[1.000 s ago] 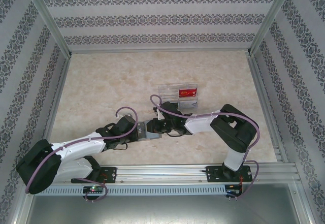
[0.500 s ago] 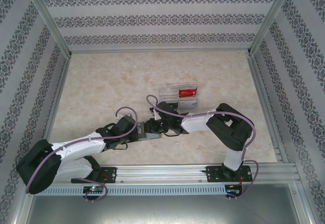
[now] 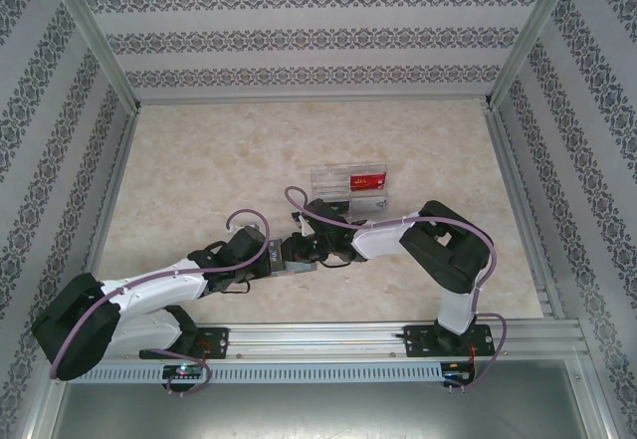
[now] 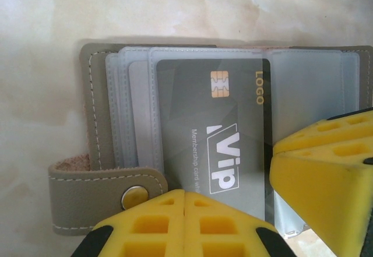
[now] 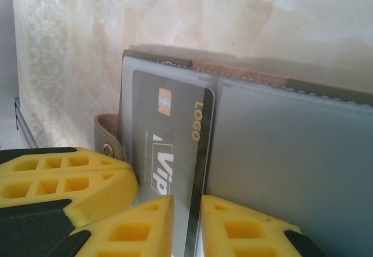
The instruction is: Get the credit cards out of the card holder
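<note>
The grey card holder lies open on the table, its clear sleeves fanned out and its snap tab curled over. A dark credit card marked "VIP" sits partly in a sleeve. My left gripper is shut, its tips at the holder's left side. My right gripper is partly open at the dark card's edge, beside the holder's right sleeve. A red credit card and a light grey one lie in the clear tray.
The clear acrylic tray stands just behind the two grippers. Aluminium frame rails and patterned walls close in the table on all sides. Open tabletop spreads to the left and back.
The right arm has edged slightly left toward the holder. The left arm and the holder have stayed put.
</note>
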You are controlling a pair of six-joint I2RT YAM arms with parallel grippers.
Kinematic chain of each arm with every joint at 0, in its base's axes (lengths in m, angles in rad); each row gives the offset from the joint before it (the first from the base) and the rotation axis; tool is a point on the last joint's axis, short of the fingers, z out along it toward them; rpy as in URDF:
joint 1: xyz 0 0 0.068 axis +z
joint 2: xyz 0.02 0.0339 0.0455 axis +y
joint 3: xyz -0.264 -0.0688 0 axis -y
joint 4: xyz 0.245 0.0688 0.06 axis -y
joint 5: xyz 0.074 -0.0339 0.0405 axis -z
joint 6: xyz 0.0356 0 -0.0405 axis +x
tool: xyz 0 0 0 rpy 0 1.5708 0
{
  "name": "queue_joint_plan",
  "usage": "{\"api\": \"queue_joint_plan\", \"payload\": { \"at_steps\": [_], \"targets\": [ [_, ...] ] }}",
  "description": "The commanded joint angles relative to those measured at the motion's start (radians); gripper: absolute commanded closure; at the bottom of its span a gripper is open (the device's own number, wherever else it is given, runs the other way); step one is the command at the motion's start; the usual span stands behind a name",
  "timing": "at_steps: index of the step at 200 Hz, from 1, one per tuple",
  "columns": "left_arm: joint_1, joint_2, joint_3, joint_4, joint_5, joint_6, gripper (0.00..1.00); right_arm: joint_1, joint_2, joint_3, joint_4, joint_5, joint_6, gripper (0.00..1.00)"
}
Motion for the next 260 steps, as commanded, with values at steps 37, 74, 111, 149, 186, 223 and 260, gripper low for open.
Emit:
{"api": "queue_joint_plan", "payload": {
  "at_steps": [37, 74, 111, 149, 186, 223, 260],
  "targets": [
    [0.007, 0.022, -0.029, 0.004, 0.011, -0.013, 0.94, 0.017, 0.025, 0.018, 0.007, -0.022, 0.012, 0.79],
    [0.007, 0.028, -0.031, 0.011, 0.017, -0.008, 0.94, 0.017, 0.04, 0.024, 0.019, -0.046, 0.019, 0.78],
    [0.007, 0.034, -0.025, -0.035, -0.014, -0.028, 0.98, 0.017, 0.028, 0.02, -0.017, -0.008, 0.022, 0.79],
    [0.007, 0.031, -0.025, -0.049, -0.012, -0.03, 0.98, 0.011, 0.007, 0.003, -0.026, 0.013, 0.017, 0.78],
    [0.007, 0.031, -0.019, -0.02, 0.011, -0.027, 0.98, -0.004, -0.034, -0.03, -0.024, 0.039, 0.017, 0.78],
    [0.006, 0.04, -0.007, -0.03, 0.01, -0.034, 0.98, -0.014, -0.045, -0.046, -0.031, 0.037, 0.014, 0.77],
    [0.007, 0.041, -0.008, -0.029, 0.012, -0.034, 0.98, -0.005, -0.015, -0.022, -0.026, 0.003, 0.008, 0.76]
  ]
}}
